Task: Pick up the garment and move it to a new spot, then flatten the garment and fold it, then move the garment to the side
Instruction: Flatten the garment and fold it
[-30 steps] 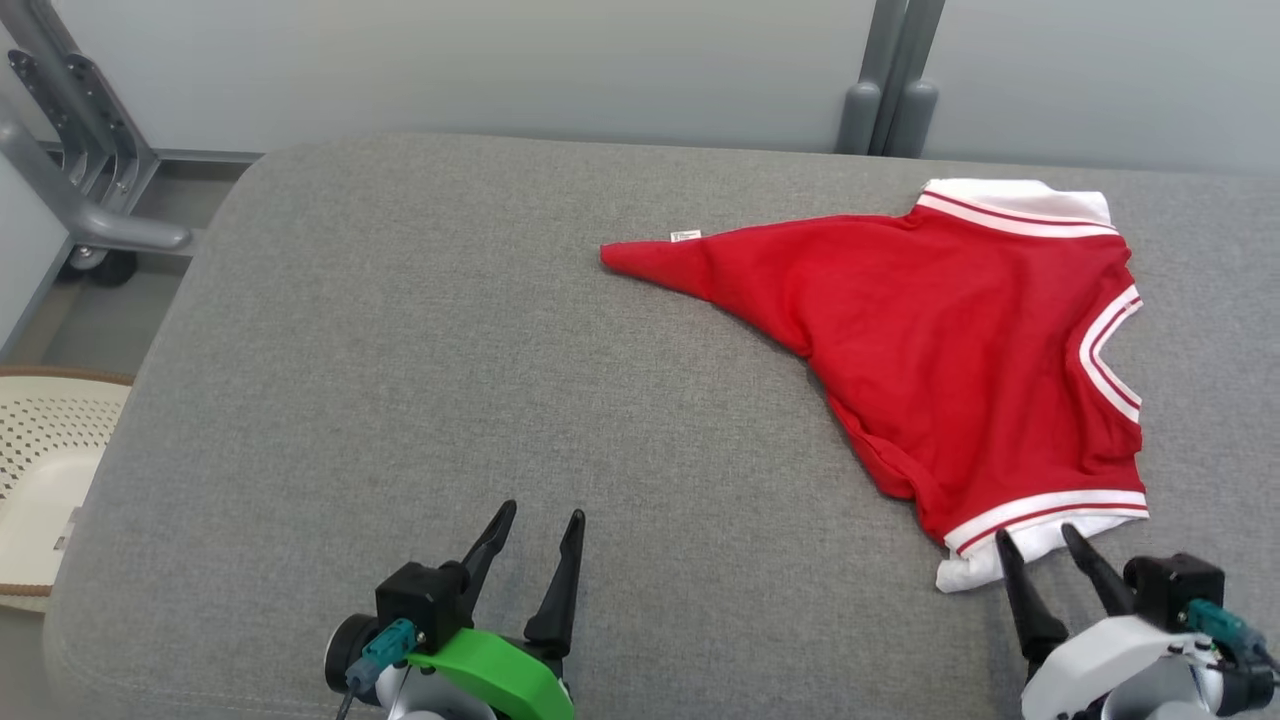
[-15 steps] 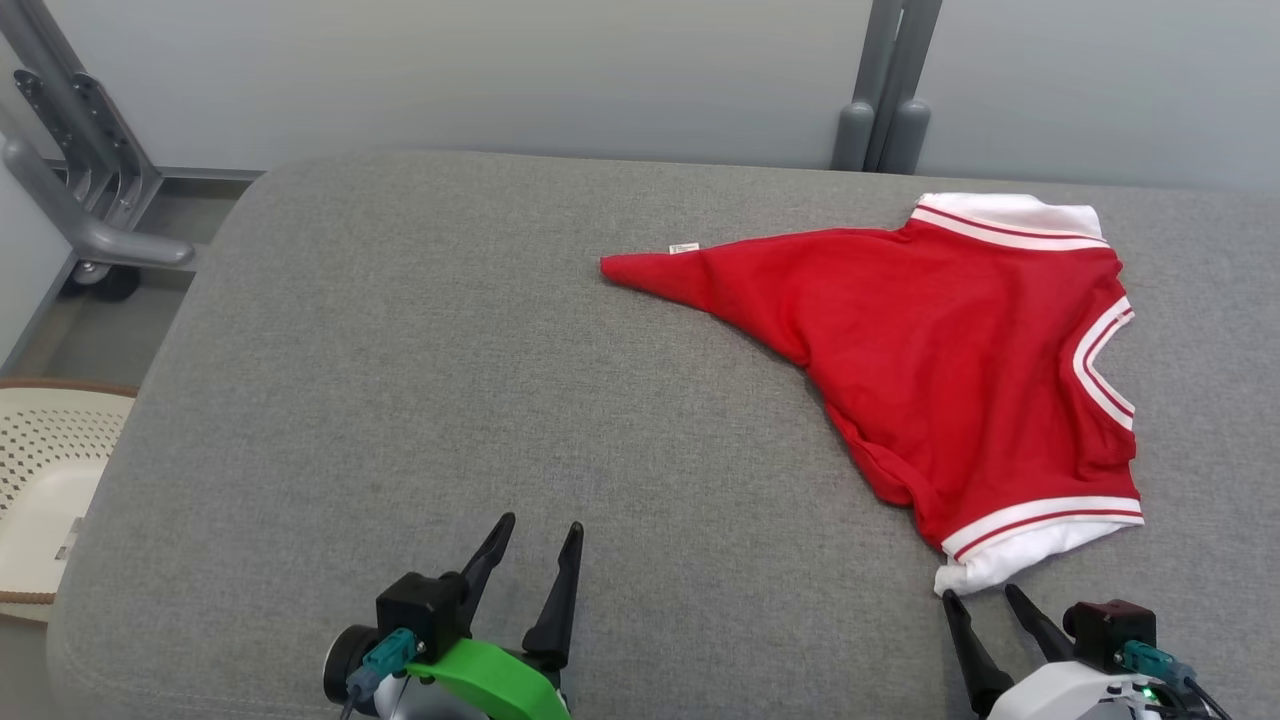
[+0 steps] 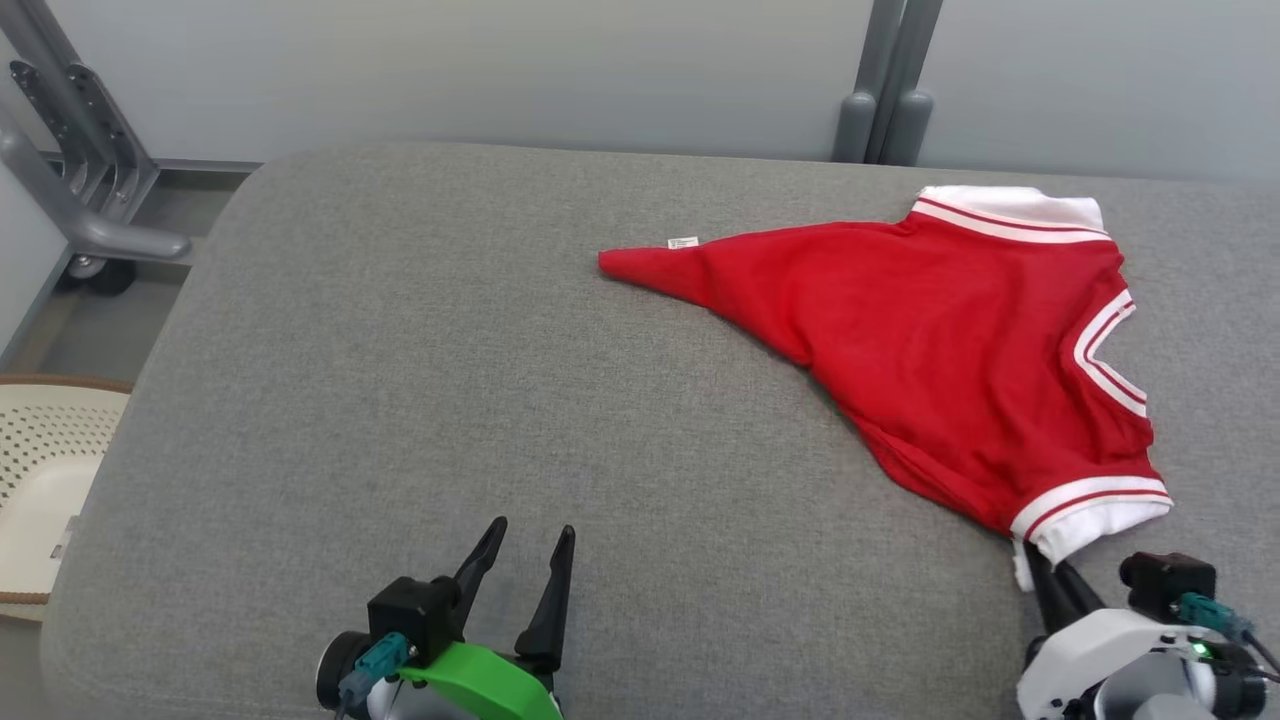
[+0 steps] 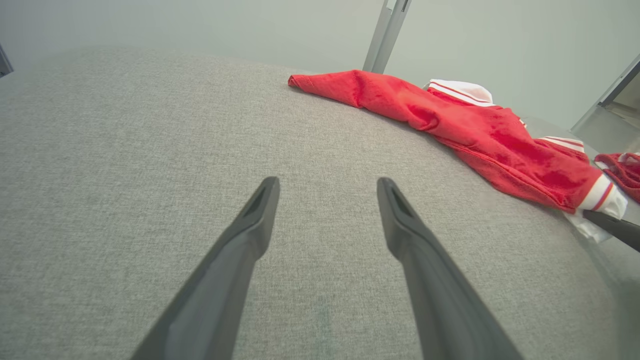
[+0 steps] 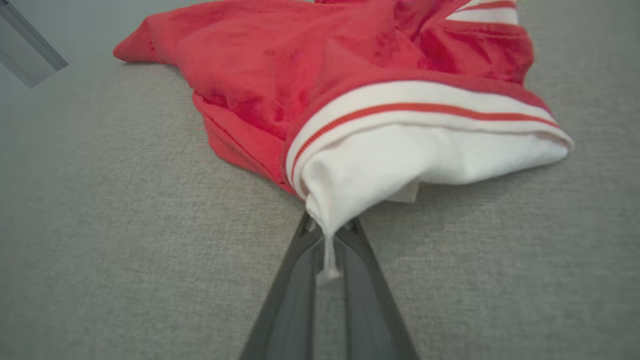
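Observation:
The garment [image 3: 930, 340], a bright red shirt with white striped trim, lies spread on the right half of the grey cushioned surface [image 3: 450, 380]; its hem corner points left and carries a small white label [image 3: 683, 242]. My right gripper [image 3: 1040, 572] at the lower right is shut on the corner of the near white sleeve [image 5: 400, 165], which is lifted slightly. In the right wrist view the white cloth is pinched between the two fingers [image 5: 295, 305]. My left gripper [image 3: 523, 548] stands open above bare fabric at the lower left, well apart from the garment [image 4: 450, 125].
A darker red bundled piece [image 4: 622, 172] lies beyond the garment at the right edge of the left wrist view. A cream perforated basket [image 3: 45, 470] sits on the floor to the left. Grey metal frame legs [image 3: 80, 190] and posts [image 3: 885, 110] stand behind the surface.
My right gripper has closed on the near white sleeve corner and pulled it to the right. The left gripper has stayed open in place. The head camera shifted slightly.

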Robot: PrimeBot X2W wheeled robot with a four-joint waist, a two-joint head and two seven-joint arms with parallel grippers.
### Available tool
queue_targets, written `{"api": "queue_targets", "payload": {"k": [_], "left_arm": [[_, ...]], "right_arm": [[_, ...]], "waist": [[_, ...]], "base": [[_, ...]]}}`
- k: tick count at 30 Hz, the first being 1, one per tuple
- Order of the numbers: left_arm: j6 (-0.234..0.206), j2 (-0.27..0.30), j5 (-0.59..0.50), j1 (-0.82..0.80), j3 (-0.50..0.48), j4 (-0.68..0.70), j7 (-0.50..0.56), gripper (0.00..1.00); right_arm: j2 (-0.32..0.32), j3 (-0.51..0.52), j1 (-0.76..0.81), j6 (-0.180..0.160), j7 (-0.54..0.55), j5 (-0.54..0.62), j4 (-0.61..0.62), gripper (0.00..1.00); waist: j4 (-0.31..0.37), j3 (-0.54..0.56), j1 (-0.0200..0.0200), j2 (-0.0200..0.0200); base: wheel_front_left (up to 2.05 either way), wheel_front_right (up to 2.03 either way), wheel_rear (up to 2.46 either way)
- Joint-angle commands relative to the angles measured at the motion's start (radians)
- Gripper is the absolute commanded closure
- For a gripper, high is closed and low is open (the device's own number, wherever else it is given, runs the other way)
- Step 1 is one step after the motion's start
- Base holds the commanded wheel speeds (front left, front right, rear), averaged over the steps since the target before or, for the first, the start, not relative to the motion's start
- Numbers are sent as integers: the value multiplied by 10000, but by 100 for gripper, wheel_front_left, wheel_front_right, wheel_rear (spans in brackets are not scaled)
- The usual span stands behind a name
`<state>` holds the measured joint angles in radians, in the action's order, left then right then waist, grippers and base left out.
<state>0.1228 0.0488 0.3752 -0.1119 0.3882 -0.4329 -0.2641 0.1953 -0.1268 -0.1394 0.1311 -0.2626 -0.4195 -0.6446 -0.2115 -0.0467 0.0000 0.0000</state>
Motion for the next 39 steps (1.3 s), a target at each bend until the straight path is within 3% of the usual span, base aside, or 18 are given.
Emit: {"api": "queue_targets", "payload": {"k": [1,10,18,24,30,31,32,39], "left_arm": [[7,35,60,179,-44,1,1,0],[42,36,406,288,107,-12,0,0],[56,38,558,154,478,-98,0,0],[72,38,627,-111,888,-148,0,0],[67,35,716,-400,1214,-109,1,0],[69,35,726,-427,1257,-96,1,0],[69,35,748,-446,1286,-75,1,0],[-40,30,822,-617,1335,215,0,0]], "right_arm": [[335,166,100,-8,-25,155,117,100],[1837,1142,-155,-8,-25,1346,1700,100],[2153,675,-1589,-8,800,1800,2701,100],[2303,190,-3204,-10,1203,2195,1788,100],[2369,791,-5178,-11,1372,2849,-871,100],[2333,829,-5293,-10,1551,2932,-1319,18],[2318,854,-5379,-11,1782,3005,-1749,0],[2066,609,-5441,-11,1101,3026,-2989,0]], "waist": [[237,93,0,0],[1177,415,0,0],[992,289,0,0],[127,-16,0,0],[-1135,-522,0,0],[-1232,-575,0,0],[-1291,-623,0,0],[-830,-748,0,0]], "base": [[0,0,0],[0,0,0],[0,0,0],[0,0,0],[0,0,0],[0,0,0],[0,0,0],[0,0,0]]}}
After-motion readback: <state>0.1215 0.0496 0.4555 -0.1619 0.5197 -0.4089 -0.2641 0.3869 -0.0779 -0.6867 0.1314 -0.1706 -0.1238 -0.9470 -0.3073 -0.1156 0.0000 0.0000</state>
